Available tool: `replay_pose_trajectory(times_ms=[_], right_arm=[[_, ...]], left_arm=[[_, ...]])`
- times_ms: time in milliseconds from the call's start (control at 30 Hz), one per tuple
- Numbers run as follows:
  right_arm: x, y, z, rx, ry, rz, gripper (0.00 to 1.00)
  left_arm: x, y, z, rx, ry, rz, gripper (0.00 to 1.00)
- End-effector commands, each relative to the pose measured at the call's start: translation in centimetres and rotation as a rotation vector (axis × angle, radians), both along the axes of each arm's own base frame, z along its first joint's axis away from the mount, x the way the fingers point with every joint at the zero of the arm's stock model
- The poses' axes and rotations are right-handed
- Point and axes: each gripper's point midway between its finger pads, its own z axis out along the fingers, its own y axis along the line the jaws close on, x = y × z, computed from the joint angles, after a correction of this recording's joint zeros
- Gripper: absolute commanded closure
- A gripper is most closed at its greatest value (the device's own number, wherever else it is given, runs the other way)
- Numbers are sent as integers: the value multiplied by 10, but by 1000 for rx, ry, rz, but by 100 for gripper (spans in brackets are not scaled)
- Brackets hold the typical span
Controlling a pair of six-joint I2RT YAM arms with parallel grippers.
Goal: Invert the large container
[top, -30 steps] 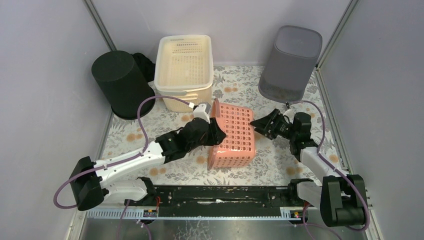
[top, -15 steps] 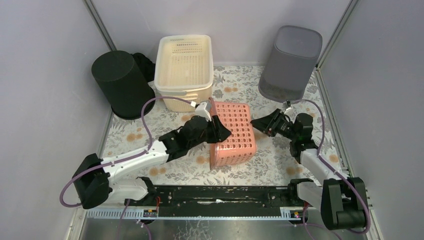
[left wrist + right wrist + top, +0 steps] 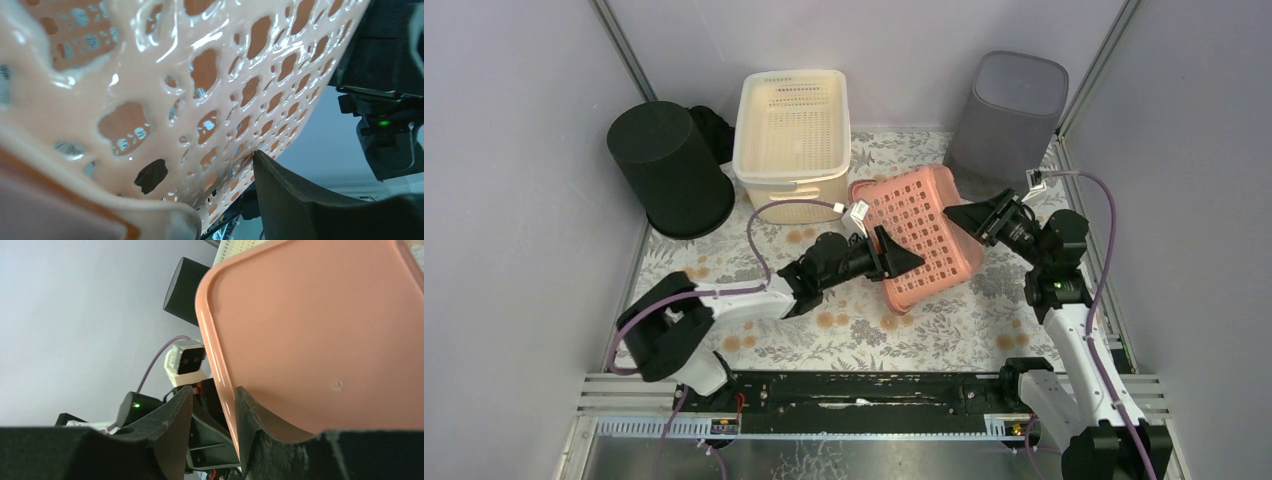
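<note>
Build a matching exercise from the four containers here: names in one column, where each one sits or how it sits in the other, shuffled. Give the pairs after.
Column one:
1. pink basket
2. cream basket
3. black bin
4. grey bin

Column two:
A. back right corner
B. back left, by the side wall
C. tilted, in the middle
D. back middle, open side up

Pairs: 1-C, 2-D, 3-B, 4-A
</note>
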Motion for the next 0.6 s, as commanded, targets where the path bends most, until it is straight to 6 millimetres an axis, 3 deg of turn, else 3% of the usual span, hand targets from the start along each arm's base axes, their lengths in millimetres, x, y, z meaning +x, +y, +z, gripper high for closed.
replay_pose_trajectory(times_ms=[0, 133, 300, 500, 567], right_arm=[[-60, 30, 28, -30, -26, 279, 58], [-58, 28, 20, -57, -7, 265, 58], [-50, 28, -5, -66, 47, 253, 58], [-42, 27, -33, -79, 109, 243, 58], [-40, 26, -42, -87, 130, 235, 58]], left_arm=[[-37, -27, 12, -178, -52, -229, 33], [-34, -21, -37, -144, 34, -226, 31], [-31, -8, -92, -70, 134, -205, 26], [-18, 20, -157, 179, 227, -94, 1], [-13, 31, -174, 293, 247, -50, 0]])
